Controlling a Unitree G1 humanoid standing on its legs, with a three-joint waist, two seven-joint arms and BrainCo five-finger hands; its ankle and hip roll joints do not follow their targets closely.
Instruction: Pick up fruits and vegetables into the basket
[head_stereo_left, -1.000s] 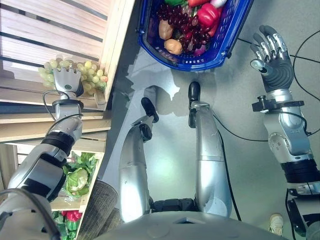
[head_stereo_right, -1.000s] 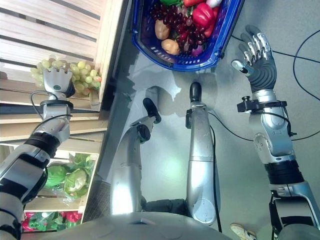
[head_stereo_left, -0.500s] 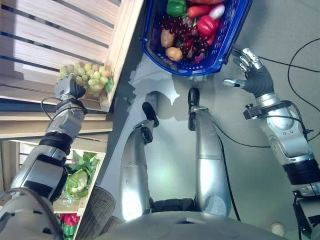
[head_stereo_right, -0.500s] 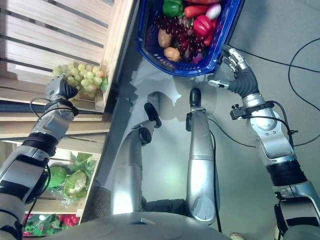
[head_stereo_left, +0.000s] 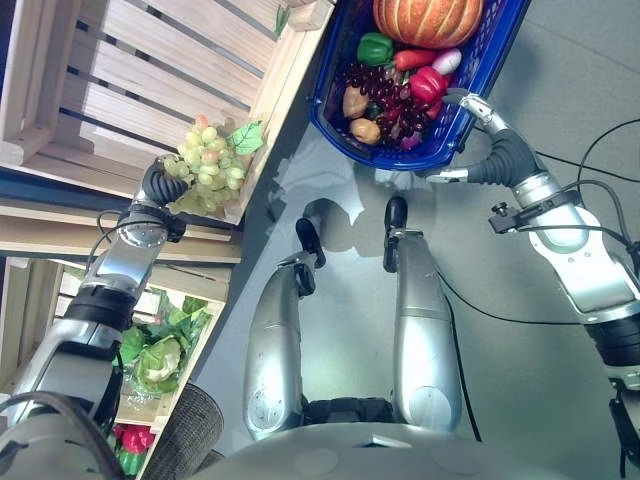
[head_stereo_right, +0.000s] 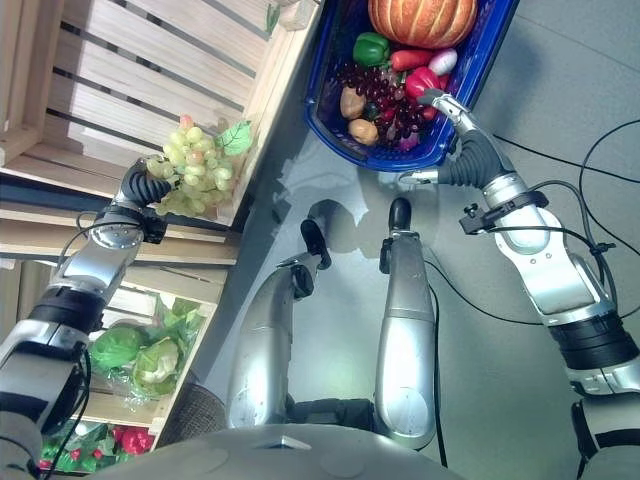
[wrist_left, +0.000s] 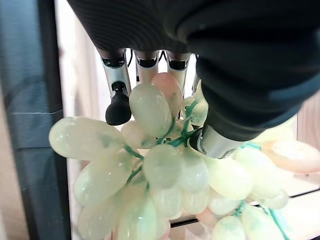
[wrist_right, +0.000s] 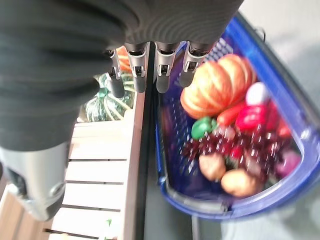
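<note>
Wooden crate (head_stereo_left: 150, 60) beside blue basket (head_stereo_left: 330, 105); left hand (head_stereo_left: 160, 185) fingers clamp green grapes (head_stereo_left: 210, 170), right hand (head_stereo_left: 500, 155) fingers seemingly apart.

Green grapes (head_stereo_left: 208, 170) held beside full blue basket (head_stereo_left: 486, 72).

The left hand (head_stereo_left: 163, 183) reaches forward with fingers curled in a grip; the right hand (head_stereo_left: 497, 150) stretches ahead, fingers relaxed and straight.
</note>
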